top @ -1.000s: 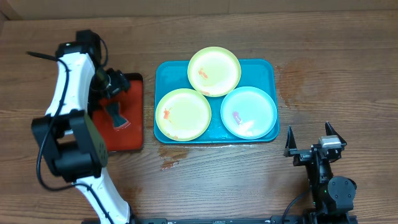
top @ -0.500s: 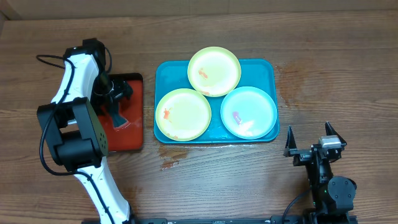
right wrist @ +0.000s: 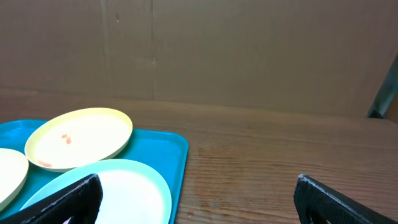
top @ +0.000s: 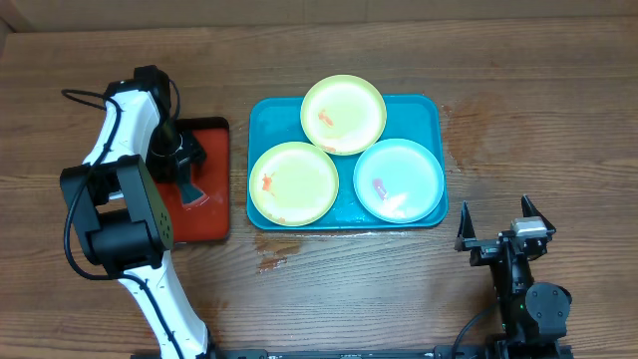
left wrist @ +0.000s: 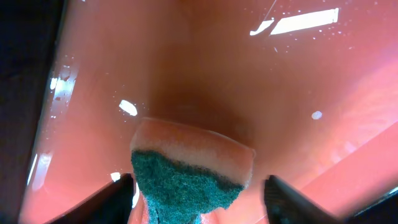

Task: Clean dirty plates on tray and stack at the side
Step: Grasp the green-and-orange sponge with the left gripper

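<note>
Three plates lie on the turquoise tray (top: 439, 115): a yellow-green plate (top: 343, 115) at the back, a second yellow-green plate (top: 294, 182) at front left, and a mint-white plate (top: 399, 179) at front right. The two yellow-green plates bear red-orange smears, the mint-white one a pink-purple smear. My left gripper (top: 187, 178) is over the red tray (top: 214, 214), open, with its jaws either side of a sponge (left wrist: 193, 165) with a green scrub face. The jaws do not touch it. My right gripper (right wrist: 199, 205) is open and empty, right of the tray's front corner. The right wrist view shows the mint-white plate (right wrist: 118, 190) and the back plate (right wrist: 81, 137).
The red tray with a black rim (left wrist: 205, 68) is wet and glossy, left of the turquoise tray. Damp marks show on the wood tabletop (top: 488, 120) to the right of the turquoise tray and in front of it (top: 271, 261). A cardboard wall (right wrist: 249, 50) stands at the far side.
My left arm has lowered over the red tray and its gripper has come down around the sponge. The right arm and the plates have not moved.
</note>
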